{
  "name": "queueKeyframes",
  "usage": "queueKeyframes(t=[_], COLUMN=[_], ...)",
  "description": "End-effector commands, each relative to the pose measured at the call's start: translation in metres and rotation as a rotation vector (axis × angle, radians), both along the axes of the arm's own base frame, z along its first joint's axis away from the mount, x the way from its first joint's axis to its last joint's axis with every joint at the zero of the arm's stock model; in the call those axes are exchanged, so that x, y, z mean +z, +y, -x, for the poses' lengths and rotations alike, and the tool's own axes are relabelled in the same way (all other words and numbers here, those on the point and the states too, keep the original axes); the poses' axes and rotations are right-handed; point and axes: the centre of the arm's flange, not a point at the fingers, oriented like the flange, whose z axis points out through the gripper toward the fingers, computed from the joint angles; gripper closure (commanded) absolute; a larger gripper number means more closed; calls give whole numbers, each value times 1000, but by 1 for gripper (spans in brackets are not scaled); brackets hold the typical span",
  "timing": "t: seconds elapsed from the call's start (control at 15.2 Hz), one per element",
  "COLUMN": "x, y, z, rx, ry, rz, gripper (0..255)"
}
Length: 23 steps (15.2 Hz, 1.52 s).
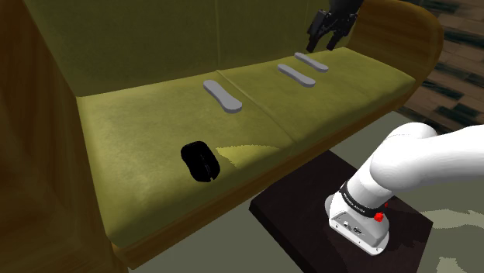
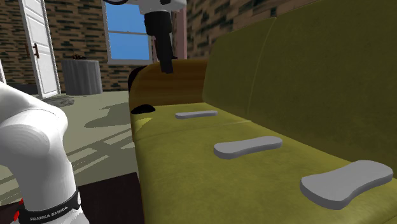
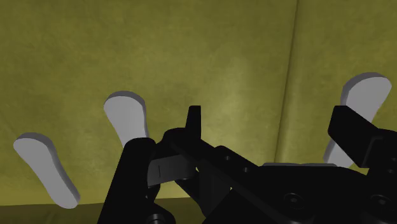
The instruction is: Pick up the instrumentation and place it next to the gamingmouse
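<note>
Three grey slabs (image 1: 222, 97) lay on the sofa (image 1: 140, 116). Above them the gripper (image 1: 332, 29) hung open and empty, well apart from the mouse (image 1: 202, 161). An uneven hold might drop it.

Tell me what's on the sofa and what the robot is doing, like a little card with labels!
sofa: olive green, brown arms
mouse: black, on the seat near its front edge
grey pieces: three flat long ones, lying apart on the seat
end effector: raised in the air at the seat end far from the mouse
fingers: open, nothing between them
job so far: nothing held, not yet beside the mouse
</note>
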Motion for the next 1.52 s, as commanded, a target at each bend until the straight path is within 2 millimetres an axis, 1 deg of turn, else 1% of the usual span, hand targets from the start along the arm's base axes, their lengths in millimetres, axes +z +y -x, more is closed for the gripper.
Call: queueKeyframes(t=[0.0,1.45], x=[0,-150], y=[0,-182], z=[0,-163], rx=[0,27], ry=[0,32], rz=[0,64], gripper=[0,0])
